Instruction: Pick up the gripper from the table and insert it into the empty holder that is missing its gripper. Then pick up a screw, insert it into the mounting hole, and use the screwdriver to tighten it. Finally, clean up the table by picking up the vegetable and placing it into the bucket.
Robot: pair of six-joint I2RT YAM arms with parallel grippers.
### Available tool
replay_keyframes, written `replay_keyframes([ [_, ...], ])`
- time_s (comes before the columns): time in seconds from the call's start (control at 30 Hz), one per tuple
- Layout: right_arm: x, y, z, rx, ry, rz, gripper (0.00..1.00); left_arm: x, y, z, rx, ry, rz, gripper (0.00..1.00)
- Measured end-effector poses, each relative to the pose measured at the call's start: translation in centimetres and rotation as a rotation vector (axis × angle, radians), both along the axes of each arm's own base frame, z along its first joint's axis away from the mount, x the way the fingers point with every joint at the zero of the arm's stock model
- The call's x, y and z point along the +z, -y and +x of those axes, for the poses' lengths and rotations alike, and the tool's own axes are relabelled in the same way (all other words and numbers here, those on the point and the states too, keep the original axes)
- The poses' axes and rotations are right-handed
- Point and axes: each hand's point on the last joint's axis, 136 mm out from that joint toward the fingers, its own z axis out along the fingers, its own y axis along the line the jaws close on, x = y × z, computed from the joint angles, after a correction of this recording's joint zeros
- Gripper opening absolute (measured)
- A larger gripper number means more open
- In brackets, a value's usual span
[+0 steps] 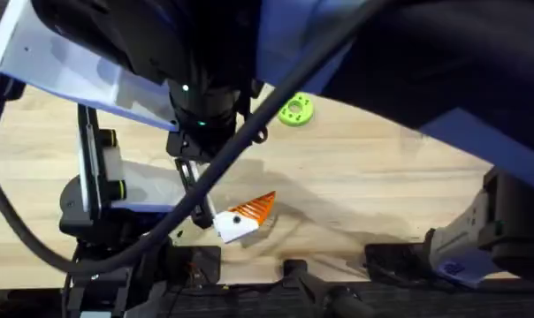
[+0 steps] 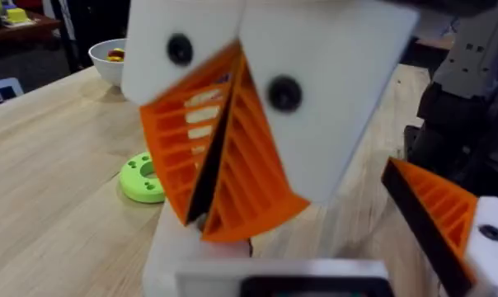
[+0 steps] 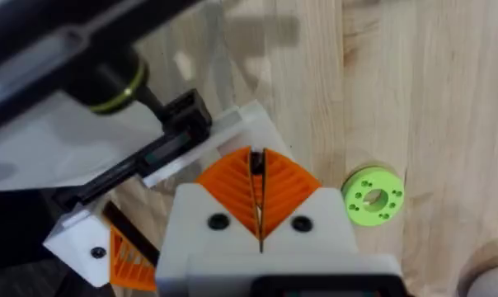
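Observation:
My right gripper [image 3: 258, 165] has its white blocks and orange ribbed pads pressed together. A small screw is pinched between them. Its tips rest right at the white block of the finger set in my left gripper's holder. My left gripper [image 2: 315, 239] stands open. Its other orange finger [image 2: 434, 210] sits far along the rail from the holder. From overhead that finger [image 1: 254, 210] shows on its white block below the dark, blurred arms. The screwdriver, vegetable and bucket are out of view.
A round green disc with holes [image 1: 295, 109] lies on the wooden table [image 1: 382, 194] beyond the grippers. A white bowl [image 2: 107, 59] stands at the far table edge. Both arms loom large under the overhead camera and hide much of the table.

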Motion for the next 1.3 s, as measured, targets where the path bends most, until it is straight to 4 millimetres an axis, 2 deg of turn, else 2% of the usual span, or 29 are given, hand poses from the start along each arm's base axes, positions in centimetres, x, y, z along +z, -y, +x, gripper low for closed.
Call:
replay_keyframes([
  [0.07, 0.0, 0.0, 0.0, -0.001, 0.000, 0.000, 0.029, 0.0, 0.0, 0.0, 0.000, 0.000, 0.000, 0.986],
  [0.27, 0.2, 0.4, 0.8, -0.011, 0.026, -0.010, 0.895, 0.0, 0.0, 0.0, -0.002, 0.000, 0.000, 0.986],
  [0.3, 0.3, 0.5, 1.0, -0.016, 0.030, -0.012, 0.963, 0.0, 0.0, -0.1, -0.003, 0.000, 0.000, 0.986],
  [0.63, 0.9, 0.9, 1.6, -0.096, 0.022, 0.022, 0.989, 0.0, 0.0, -0.1, -0.003, 0.001, 0.000, 0.985],
  [0.73, 2.4, 1.1, 2.2, -0.153, 0.025, 0.082, 0.991, 0.0, 0.0, -0.1, -0.005, 0.002, 0.001, 0.985],
  [0.87, 4.8, 2.4, 2.6, -0.217, 0.040, 0.152, 0.991, 0.0, 0.0, -0.1, -0.005, 0.004, 0.001, 0.986],
  [0.97, 5.7, 3.7, 2.9, -0.258, 0.050, 0.194, 0.992, 0.0, 0.0, -0.1, -0.004, 0.004, 0.001, 0.986],
  [1.03, 5.8, 4.8, 3.1, -0.298, 0.050, 0.217, 0.991, 0.0, 0.0, -0.1, -0.005, 0.004, 0.001, 0.986],
  [1.1, 5.4, 6.8, 3.6, -0.362, 0.044, 0.233, 0.991, 0.0, 0.0, -0.1, -0.004, 0.004, 0.001, 0.985],
  [1.17, 5.0, 9.1, 4.0, -0.440, 0.037, 0.247, 0.991, 0.0, 0.0, -0.1, -0.004, 0.004, 0.001, 0.985],
  [1.3, 4.8, 15.2, 4.7, -0.646, 0.032, 0.283, 0.991, 0.0, 0.0, -0.1, -0.004, 0.004, 0.001, 0.985],
])
